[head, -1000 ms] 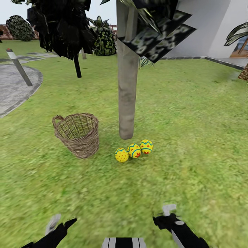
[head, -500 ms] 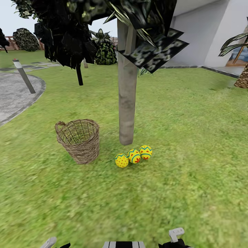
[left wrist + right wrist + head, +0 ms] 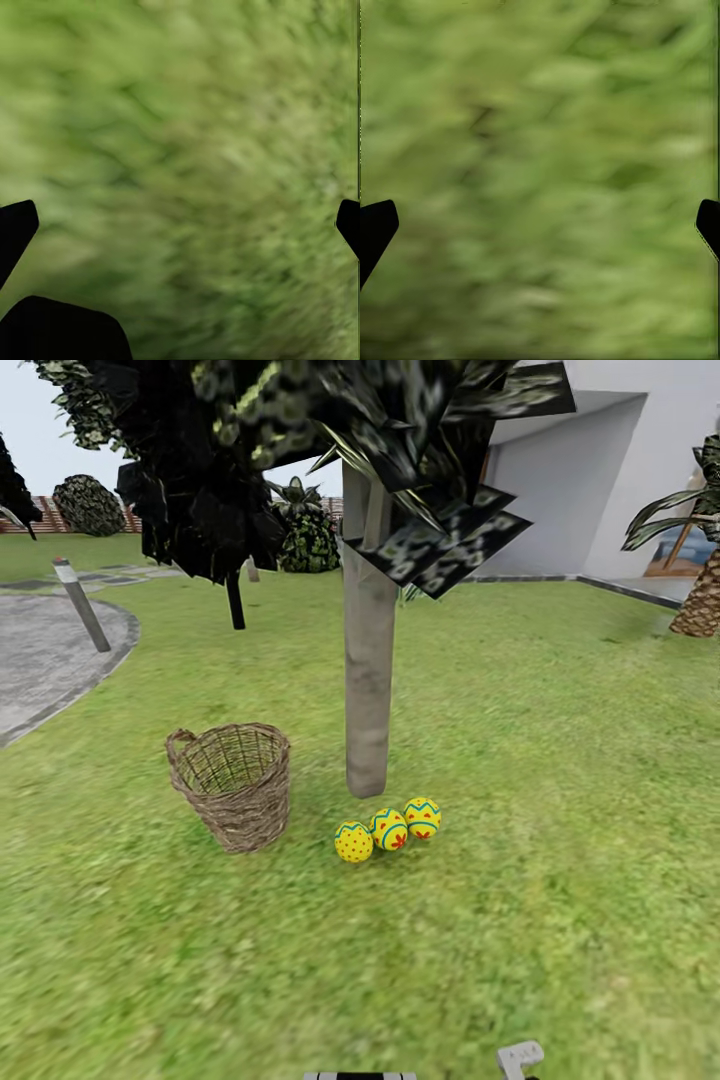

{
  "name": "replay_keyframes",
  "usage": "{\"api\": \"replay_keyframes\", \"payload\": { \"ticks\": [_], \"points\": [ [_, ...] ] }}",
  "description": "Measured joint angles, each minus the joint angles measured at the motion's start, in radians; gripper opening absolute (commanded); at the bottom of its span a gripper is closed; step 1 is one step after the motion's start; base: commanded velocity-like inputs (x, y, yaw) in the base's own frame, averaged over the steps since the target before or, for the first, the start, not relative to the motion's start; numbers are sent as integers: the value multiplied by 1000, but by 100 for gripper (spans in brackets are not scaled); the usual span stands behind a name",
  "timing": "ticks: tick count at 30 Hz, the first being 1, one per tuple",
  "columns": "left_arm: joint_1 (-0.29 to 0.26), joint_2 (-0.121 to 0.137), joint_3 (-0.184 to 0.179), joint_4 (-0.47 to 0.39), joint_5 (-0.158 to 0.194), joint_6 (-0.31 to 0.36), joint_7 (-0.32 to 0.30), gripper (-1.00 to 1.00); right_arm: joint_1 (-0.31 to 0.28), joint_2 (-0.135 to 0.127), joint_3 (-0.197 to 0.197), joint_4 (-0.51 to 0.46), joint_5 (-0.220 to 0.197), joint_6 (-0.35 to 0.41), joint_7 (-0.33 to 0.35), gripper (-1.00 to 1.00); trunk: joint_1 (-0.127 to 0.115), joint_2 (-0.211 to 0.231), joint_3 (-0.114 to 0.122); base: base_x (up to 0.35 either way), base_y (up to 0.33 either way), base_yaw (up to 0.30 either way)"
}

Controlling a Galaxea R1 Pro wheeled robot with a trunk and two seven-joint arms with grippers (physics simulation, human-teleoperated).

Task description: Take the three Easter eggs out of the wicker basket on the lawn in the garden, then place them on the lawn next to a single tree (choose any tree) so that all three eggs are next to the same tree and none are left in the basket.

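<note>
Easter eggs first, but going from the claws out: the left claw (image 3: 180, 217) and right claw (image 3: 540, 217) both hang spread wide with nothing in them, blurry lawn (image 3: 560, 780) underneath. All three Easter eggs (image 3: 388, 829) sit in a touching row on the grass, just beside the foot of the tree (image 3: 369, 690). The wicker basket (image 3: 234, 784) stands upright nearby and looks empty. I'd guess the eggs are light, hard, smooth and rolly, so pinch one across its middle if needed. Doesn't look done to me.
</note>
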Motion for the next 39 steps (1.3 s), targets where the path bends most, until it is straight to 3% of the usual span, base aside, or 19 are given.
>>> {"api": "replay_keyframes", "payload": {
  "ticks": [16,25,39],
  "points": [
    [0,-5,-2,12,-2,-2,1,100,0,1,0,23,-3,3,0,100,-7,4,44,0,0,0],
    [0,-16,-2,35,-2,-39,2,100,0,2,-1,32,-3,3,0,100,-11,6,64,0,0,0],
    [0,-20,-3,71,-3,-59,2,100,0,4,0,57,-3,1,-1,100,-65,104,85,0,0,0]
  ]
}}
